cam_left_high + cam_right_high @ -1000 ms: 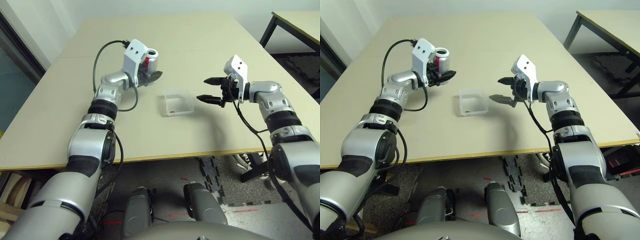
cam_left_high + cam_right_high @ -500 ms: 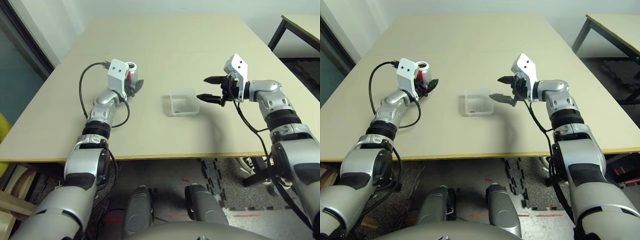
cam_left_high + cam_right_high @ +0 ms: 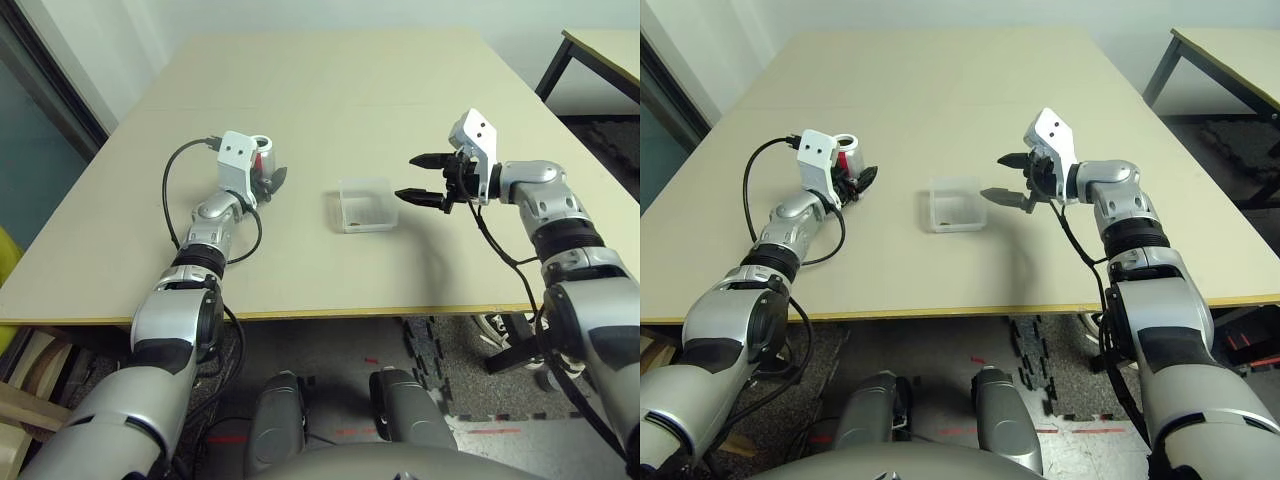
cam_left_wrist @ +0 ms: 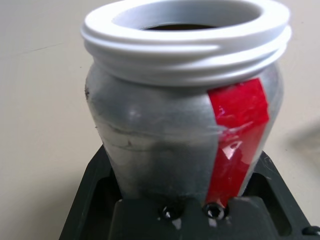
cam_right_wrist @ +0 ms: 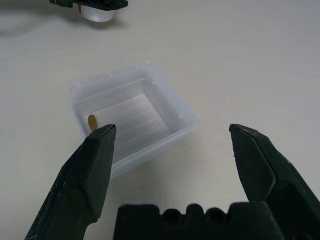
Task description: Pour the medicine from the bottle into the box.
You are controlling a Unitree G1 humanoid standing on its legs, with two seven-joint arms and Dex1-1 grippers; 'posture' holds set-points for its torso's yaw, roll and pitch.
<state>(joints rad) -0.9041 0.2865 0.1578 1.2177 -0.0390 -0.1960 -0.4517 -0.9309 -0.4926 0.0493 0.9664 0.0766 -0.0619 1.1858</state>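
Observation:
My left gripper (image 3: 268,181) is shut on the bottle (image 4: 175,120), a silver-grey bottle with a red strip and an open white threaded mouth. The bottle (image 3: 261,157) stands upright, low over the left part of the table. The box (image 3: 365,203), clear plastic, sits mid-table to the right of the bottle, apart from it. One small brownish pellet of medicine (image 5: 92,122) lies inside the box (image 5: 132,117) near a wall. My right gripper (image 3: 420,178) hovers just right of the box, open, its fingers (image 5: 90,175) holding nothing.
The beige table (image 3: 330,80) stretches far behind the box. Its front edge (image 3: 300,313) runs just before my elbows. A second table (image 3: 600,45) with dark legs stands at the back right. A black cable (image 3: 180,190) loops off my left wrist.
My left gripper has carried the bottle leftward, away from the box, and lower toward the table. The right arm and the box have stayed put.

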